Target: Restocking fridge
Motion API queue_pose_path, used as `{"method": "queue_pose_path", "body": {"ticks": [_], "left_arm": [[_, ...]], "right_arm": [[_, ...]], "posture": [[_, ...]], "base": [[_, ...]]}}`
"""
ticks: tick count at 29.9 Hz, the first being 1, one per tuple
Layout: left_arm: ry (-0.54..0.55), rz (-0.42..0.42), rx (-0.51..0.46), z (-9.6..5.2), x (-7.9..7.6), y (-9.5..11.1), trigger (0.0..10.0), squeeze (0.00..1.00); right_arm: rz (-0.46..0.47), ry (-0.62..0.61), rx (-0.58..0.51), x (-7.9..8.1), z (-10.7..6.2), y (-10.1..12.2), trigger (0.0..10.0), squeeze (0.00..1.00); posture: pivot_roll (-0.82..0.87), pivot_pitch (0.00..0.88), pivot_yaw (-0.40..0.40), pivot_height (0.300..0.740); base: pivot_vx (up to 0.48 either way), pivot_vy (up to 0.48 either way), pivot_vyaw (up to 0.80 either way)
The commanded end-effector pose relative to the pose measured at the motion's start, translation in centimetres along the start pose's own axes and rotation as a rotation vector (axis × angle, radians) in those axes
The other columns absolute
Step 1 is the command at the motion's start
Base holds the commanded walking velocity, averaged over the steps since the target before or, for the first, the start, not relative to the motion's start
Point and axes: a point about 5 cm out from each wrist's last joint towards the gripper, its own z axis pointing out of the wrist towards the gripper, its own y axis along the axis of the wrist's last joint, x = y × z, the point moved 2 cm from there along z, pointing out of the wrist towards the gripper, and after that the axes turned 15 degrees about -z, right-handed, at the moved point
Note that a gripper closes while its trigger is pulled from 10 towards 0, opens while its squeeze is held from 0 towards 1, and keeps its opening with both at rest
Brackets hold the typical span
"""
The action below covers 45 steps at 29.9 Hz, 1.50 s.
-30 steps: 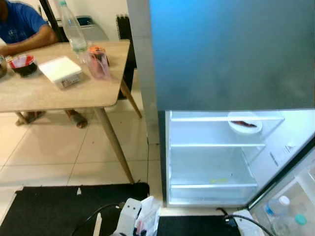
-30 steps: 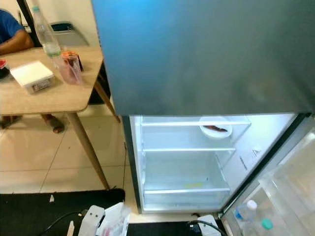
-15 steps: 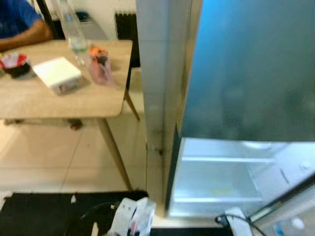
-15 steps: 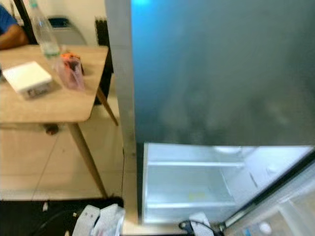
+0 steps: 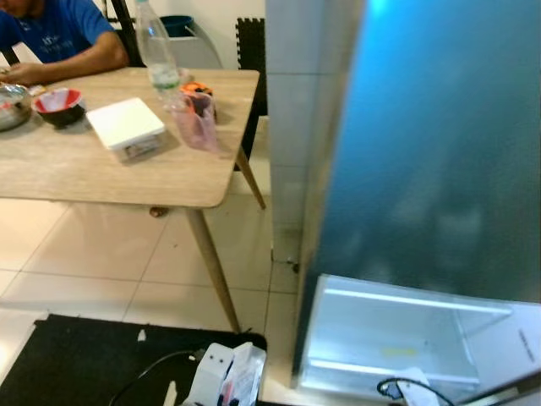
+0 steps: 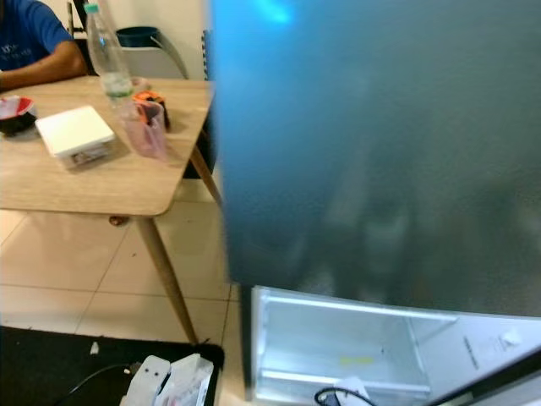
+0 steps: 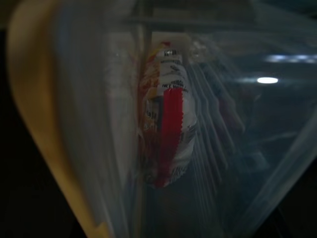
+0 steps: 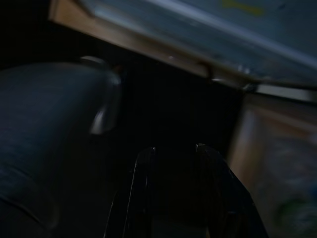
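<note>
Open fridge (image 5: 397, 338) with bare shelves; left pincer grasping clear bag (image 7: 208, 148) containing red-white packet (image 7: 166, 129).

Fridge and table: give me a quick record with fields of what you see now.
fridge: lower compartment open, lit, shelves bare where they show
table: water bottle, white box, pink cup, red bowl
person: seated at the table, blue shirt
left gripper: clear bag with a red-and-white packet before its camera
right gripper: fingers apart, empty
</note>
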Motion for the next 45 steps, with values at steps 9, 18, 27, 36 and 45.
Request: {"method": "queue_pose_path", "body": {"ticks": [9,18,27,36,45], "left_arm": [[-0.017,-0.038,0.062,-0.1,-0.3,-2.1,10.0,0.00],[-0.004,-0.059,0.072,-0.2,-0.3,-2.6,10.0,0.00],[-0.001,-0.069,0.083,-0.1,-0.4,-2.8,10.0,0.00],[0.002,-0.081,0.082,-0.1,-0.4,-2.7,10.0,0.00],[0.000,-0.095,0.078,-0.1,-0.4,-2.6,10.0,0.00]], "right_arm": [[0.000,0.019,0.010,0.6,0.0,-0.4,10.0,0.00],[0.002,0.028,0.016,0.9,0.0,-0.6,10.0,0.00],[0.005,0.030,0.020,0.9,-0.1,-0.7,10.0,0.00],[0.003,0.032,0.021,0.9,0.0,-0.7,10.0,0.00],[0.000,0.034,0.022,0.9,-0.1,-0.7,10.0,0.00]], "posture": [[-0.09,0.051,0.014,0.740],[-0.08,0.060,0.014,0.740],[-0.08,0.064,0.017,0.740],[-0.08,0.063,0.016,0.740],[-0.08,0.064,0.011,0.740]], "base": [[0.000,-0.228,0.00],[0.000,0.000,0.00],[-0.056,-0.054,0.00],[-0.314,-0.336,0.00],[-0.316,-0.340,0.00]]}}
